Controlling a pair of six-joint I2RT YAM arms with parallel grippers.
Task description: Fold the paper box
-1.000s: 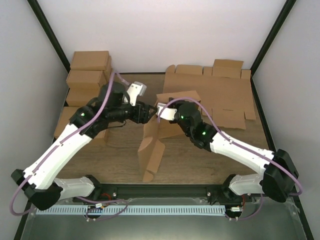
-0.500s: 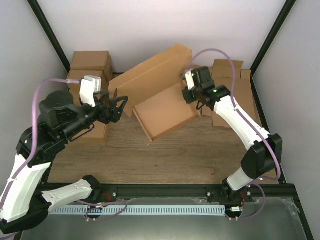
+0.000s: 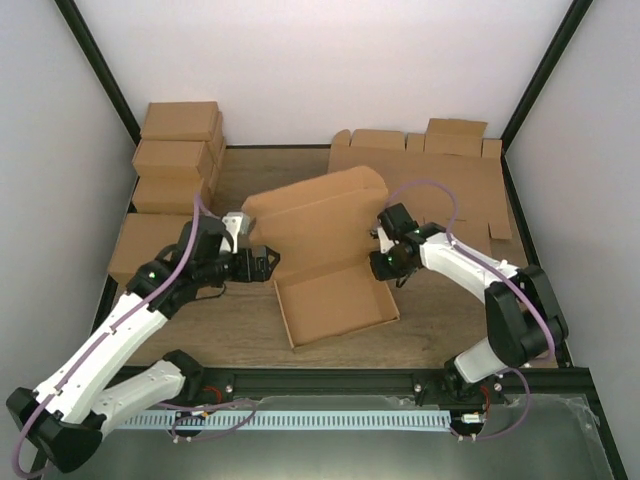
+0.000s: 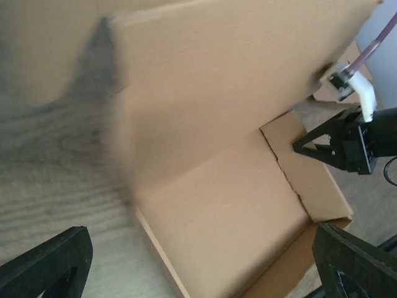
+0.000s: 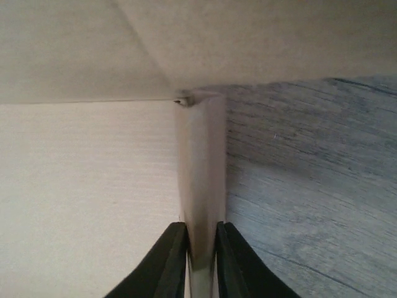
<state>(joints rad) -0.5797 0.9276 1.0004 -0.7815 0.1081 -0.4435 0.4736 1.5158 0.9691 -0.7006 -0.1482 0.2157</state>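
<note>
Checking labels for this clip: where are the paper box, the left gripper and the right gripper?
paper box (image 3: 335, 305), top view, tray floor.
left gripper (image 3: 270, 263), top view, between its open fingertips.
right gripper (image 5: 200, 228), right wrist view, between fingertips clamping the box wall.

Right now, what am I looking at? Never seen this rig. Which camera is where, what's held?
Two robot arms, bolted at the table's near edge. One picture looks down from above and behind; the other two come from wrist cameras. On the wooden table: the paper box, lid raised; flat cardboard sheets back right; stacked cartons back left. The right gripper pinches the box's right side wall. The left gripper is open beside the box, holding nothing.
</note>
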